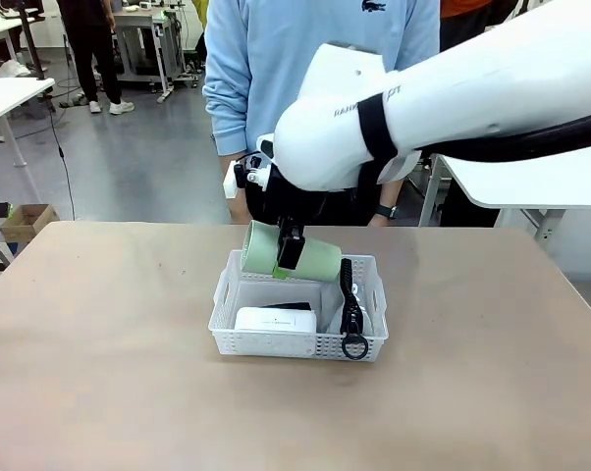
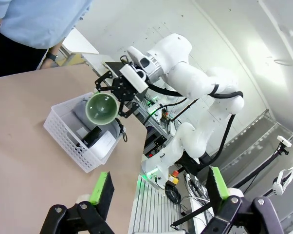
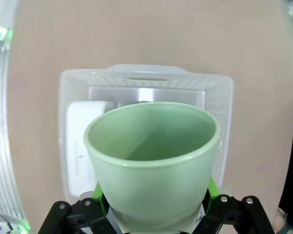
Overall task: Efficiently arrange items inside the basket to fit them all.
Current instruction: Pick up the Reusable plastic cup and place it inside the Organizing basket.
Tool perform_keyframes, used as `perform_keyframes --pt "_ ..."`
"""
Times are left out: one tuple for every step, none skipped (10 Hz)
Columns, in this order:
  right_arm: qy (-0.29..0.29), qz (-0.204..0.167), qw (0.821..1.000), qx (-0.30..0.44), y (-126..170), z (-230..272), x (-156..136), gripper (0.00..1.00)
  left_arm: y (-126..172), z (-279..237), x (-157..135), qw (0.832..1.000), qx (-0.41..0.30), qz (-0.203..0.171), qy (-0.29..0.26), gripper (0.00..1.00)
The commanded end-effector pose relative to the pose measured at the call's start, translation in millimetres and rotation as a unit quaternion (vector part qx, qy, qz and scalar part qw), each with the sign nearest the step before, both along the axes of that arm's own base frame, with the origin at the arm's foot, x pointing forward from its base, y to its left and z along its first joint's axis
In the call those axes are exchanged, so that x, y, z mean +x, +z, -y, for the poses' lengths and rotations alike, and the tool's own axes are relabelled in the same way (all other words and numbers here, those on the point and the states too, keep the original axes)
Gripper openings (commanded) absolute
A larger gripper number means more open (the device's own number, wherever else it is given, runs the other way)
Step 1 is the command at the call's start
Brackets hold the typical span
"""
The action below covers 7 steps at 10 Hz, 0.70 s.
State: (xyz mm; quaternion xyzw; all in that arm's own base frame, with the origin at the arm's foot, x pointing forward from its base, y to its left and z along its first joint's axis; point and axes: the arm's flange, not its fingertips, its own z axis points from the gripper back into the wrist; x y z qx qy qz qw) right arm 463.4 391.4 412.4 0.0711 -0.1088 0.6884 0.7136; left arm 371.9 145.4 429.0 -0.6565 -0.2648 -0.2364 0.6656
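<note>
While gripped, pale green cup [image 3: 151,161] over basket [image 3: 219,97], pouch mostly hidden.

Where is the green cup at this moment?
The green cup lies on its side in the right gripper, held above the far edge of the white basket, over the stapler and box.

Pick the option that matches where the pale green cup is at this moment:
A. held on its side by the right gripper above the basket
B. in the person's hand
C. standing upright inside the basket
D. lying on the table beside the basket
A: the right gripper clamps the pale green cup on its side, above the white basket.
</note>
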Motion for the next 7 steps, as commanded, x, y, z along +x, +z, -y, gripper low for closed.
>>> perform_keyframes --pt "-0.049 0.012 0.999 -0.019 -13.6 -17.3 16.0 0.88 1.0 1.3 -3.3 1.000 -0.002 0.004 0.000 1.00" --pt "-0.060 0.008 0.998 -0.032 -25.3 -21.6 20.4 0.88 1.0 1.3 -3.3 1.000 -0.002 0.004 0.000 1.00" --pt "-0.060 0.006 0.998 -0.034 -32.5 -24.5 23.5 0.88 1.0 1.3 -3.3 1.000 -0.002 0.004 0.000 1.00" --pt "-0.061 -0.006 0.998 -0.031 -36.8 -26.6 21.7 0.88 1.0 1.3 -3.3 1.000 -0.002 0.004 0.000 1.00" --pt "-0.044 -0.001 0.999 -0.027 -33.5 -10.1 19.9 0.88 1.0 1.3 -3.3 1.000 -0.002 0.004 0.000 1.00" --pt "-0.044 -0.001 0.999 -0.027 -33.5 -10.1 19.9 0.88 1.0 1.3 -3.3 1.000 -0.002 0.004 0.000 1.00" --pt "-0.044 -0.001 0.999 -0.027 -33.5 -10.1 19.9 0.88 1.0 1.3 -3.3 1.000 -0.002 0.004 0.000 1.00"
